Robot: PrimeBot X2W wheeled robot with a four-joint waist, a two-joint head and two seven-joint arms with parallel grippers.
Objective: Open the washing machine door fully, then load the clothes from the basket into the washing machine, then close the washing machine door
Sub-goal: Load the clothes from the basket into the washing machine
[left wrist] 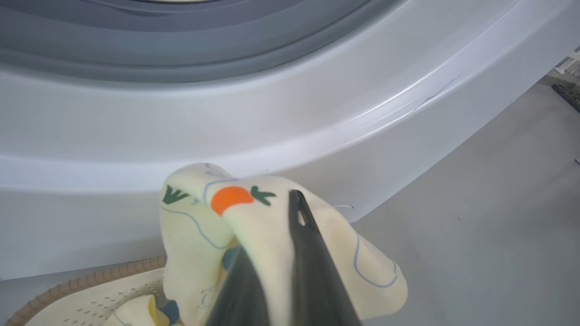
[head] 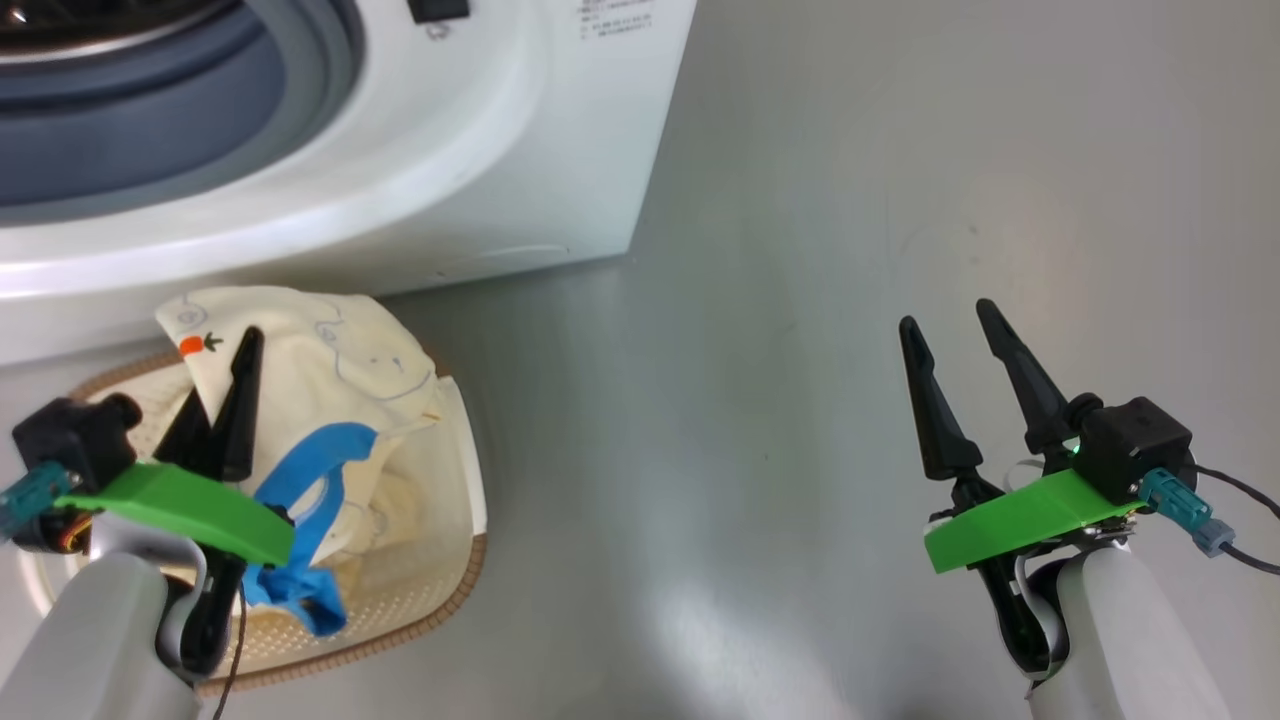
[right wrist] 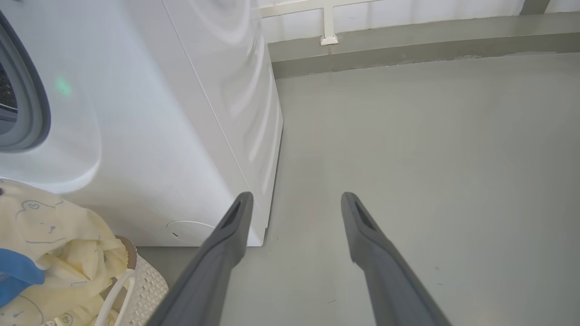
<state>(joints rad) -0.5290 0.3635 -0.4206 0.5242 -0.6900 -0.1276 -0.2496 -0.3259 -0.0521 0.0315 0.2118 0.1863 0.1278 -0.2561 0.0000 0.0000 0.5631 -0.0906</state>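
The white washing machine (head: 450, 150) fills the upper left, its grey-blue seal (head: 150, 110) uncovered; the washing machine door is out of view. In front of it the basket (head: 460, 590) stands on the floor. My left gripper (head: 235, 360) is shut on a cream-yellow garment (head: 330, 360) of the clothes, bunched up above the basket, its blue trim (head: 310, 470) hanging down. In the left wrist view the garment (left wrist: 204, 226) wraps over the left gripper (left wrist: 276, 213), just below the machine's front (left wrist: 272, 127). My right gripper (head: 947, 318) stands open over bare floor, to the right.
Grey floor spreads right of the machine. The right wrist view shows the right gripper (right wrist: 297, 199) aimed past the machine's corner (right wrist: 267, 190), the round flap (right wrist: 190, 228) low on its front, the basket (right wrist: 149, 280) beside it, and a wall base (right wrist: 408, 50) beyond.
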